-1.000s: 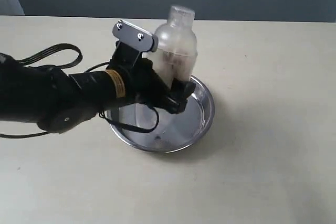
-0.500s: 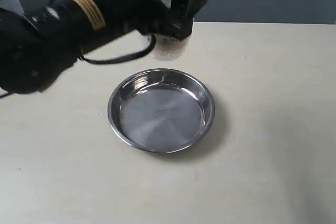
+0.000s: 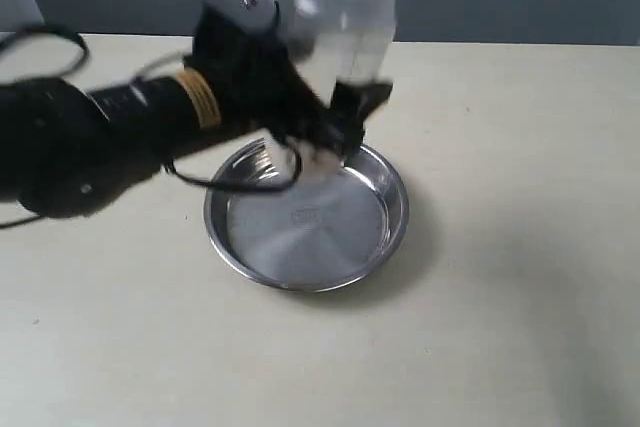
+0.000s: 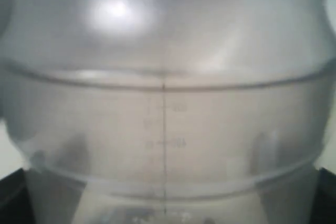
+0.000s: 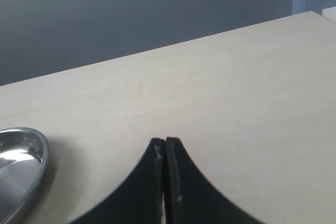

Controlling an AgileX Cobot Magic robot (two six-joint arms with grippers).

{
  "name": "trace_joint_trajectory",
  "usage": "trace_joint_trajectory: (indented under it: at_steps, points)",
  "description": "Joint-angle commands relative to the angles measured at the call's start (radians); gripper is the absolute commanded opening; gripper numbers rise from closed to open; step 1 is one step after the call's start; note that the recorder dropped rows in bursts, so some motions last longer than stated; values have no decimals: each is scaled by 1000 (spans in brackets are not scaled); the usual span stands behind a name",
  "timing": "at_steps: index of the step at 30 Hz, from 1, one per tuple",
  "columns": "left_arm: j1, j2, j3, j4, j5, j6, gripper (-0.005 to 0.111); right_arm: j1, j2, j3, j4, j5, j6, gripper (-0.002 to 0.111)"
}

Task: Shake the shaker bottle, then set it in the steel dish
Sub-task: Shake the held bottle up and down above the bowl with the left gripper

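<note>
Shaker bottle (image 3: 345,17): cap uppermost, motion-blurred, off the bench (image 3: 500,247), above the far rim of the steel dish (image 3: 310,232).
Your left claw (image 3: 340,112): clamped on the bottle's lower body.
Your right claw (image 5: 165,153): fingers pressed together, holding nothing, well away from the dish.

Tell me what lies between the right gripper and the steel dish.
Only bare table, from the right gripper to the steel dish, in the right wrist view.
</note>
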Motion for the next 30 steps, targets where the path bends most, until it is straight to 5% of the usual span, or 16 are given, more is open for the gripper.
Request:
trace_joint_trajectory:
  at_steps: [1,3,4,8,12,14,15,18,19,22,25,26,27,28,29,30]
  points:
    - [1,164,49,-168,0,-69,0,4,-5,2,-2,-11,-4,-1]
    - [-1,68,29,53,-203,-226,0,4,-5,2,-2,-11,-4,-1]
    - [2,-37,-23,116,-188,-101,0,4,-5,2,-2,-11,-4,-1]
    - [2,42,-3,-168,102,108,0,4,-5,2,-2,-11,-4,-1]
    - [27,120,108,-357,-163,63,0,4,-5,2,-2,-11,-4,-1]
    - [-29,88,88,115,-202,-60,0,4,-5,2,-2,-11,-4,-1]
    - [-47,78,67,146,-73,-22,0,4,-5,2,-2,-11,-4,-1]
    - [13,125,69,-639,-92,212,0,4,-5,2,-2,-11,-4,-1]
    - [10,130,69,-681,-88,205,0,4,-5,2,-2,-11,-4,-1]
    - [-67,91,69,7,-9,82,0,4,-5,2,-2,-11,-4,-1]
    - [-33,103,69,-751,-155,256,0,4,-5,2,-2,-11,-4,-1]
    - [-30,106,58,-840,-174,238,0,4,-5,2,-2,-11,-4,-1]
    - [-35,96,50,-675,-107,240,0,4,-5,2,-2,-11,-4,-1]
    - [-88,52,37,-18,28,131,0,4,-5,2,-2,-11,-4,-1]
    - [-111,40,37,154,36,67,0,4,-5,2,-2,-11,-4,-1]
    - [-82,49,37,-177,9,168,0,4,-5,2,-2,-11,-4,-1]
